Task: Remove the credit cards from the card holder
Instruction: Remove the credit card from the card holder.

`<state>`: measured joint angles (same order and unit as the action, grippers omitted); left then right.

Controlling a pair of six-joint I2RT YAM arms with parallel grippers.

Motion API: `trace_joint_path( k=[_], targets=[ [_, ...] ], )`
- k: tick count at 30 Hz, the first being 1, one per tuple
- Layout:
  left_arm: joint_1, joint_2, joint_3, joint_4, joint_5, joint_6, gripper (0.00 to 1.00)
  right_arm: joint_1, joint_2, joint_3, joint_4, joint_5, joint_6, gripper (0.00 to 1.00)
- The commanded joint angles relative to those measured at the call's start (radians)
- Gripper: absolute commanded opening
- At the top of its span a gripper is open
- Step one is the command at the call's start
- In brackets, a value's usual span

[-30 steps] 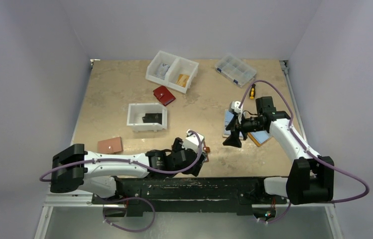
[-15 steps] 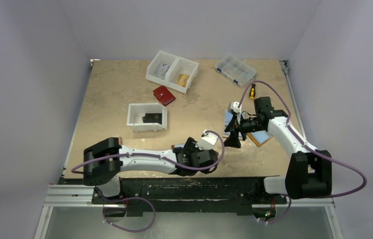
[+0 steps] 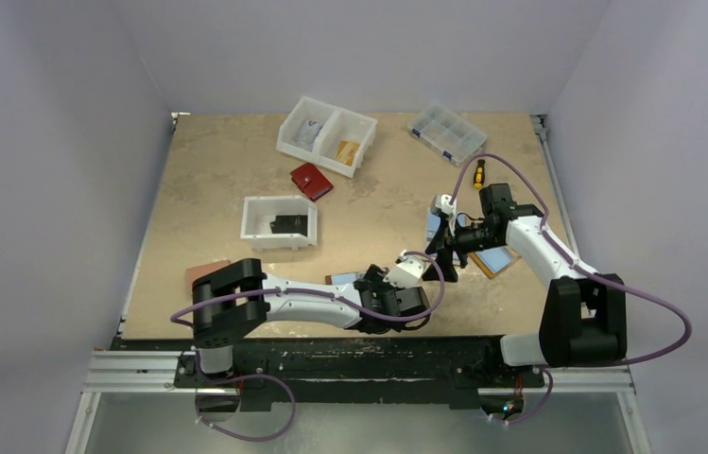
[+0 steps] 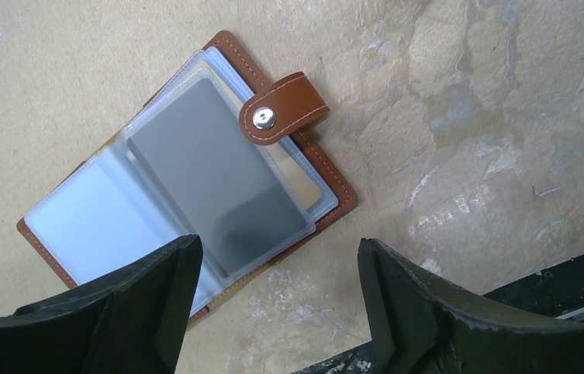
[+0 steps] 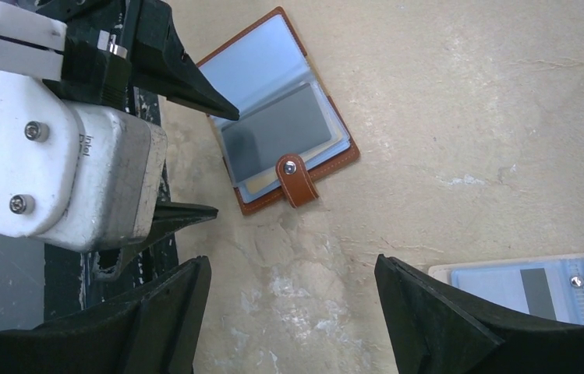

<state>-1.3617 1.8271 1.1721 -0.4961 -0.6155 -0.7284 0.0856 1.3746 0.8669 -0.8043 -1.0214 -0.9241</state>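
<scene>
The left of two open grippers hangs over the card holder, which lies spread flat on the table, centre-left in the left wrist view and upper centre in the right wrist view. Its snap tab is folded over the right-hand page. One grey credit card shows through the clear sleeve under the tab. A tan edge beneath it may be another card, though that cannot be told. The left gripper, fingers wide apart and holding nothing, hovers just above the holder's lower edge. The right gripper, also spread and empty, looks down from farther off, with a second, blue-paged holder at the lower right of its frame. No card appears to be out yet, so the job seems to be at its opening step, the approach. The next move likely calls for one arm to pin the leather while the other pinches the card's edge and draws it from the sleeve, a thin target needing a low, shallow grip
</scene>
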Motion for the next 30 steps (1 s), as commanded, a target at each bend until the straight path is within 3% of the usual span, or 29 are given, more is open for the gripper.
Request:
trace_joint_path(
  k=[1, 15, 23, 30],
  targets=[
    [0.008, 0.023, 0.038, -0.011, -0.019, -0.036, 0.77, -0.002, 0.019, 0.055, -0.049, -0.028, -0.060, 0.86],
    [0.087, 0.019, -0.017, 0.050, 0.090, -0.036, 0.60, -0.002, 0.019, 0.055, -0.045, -0.026, -0.061, 0.85],
    [0.120, -0.039, -0.089, 0.095, 0.133, -0.058, 0.35, -0.003, 0.030, 0.059, -0.051, -0.012, -0.064, 0.85],
    [0.143, -0.170, -0.171, 0.185, 0.184, -0.071, 0.21, -0.002, 0.028, 0.052, -0.053, 0.003, -0.067, 0.85]
  ],
)
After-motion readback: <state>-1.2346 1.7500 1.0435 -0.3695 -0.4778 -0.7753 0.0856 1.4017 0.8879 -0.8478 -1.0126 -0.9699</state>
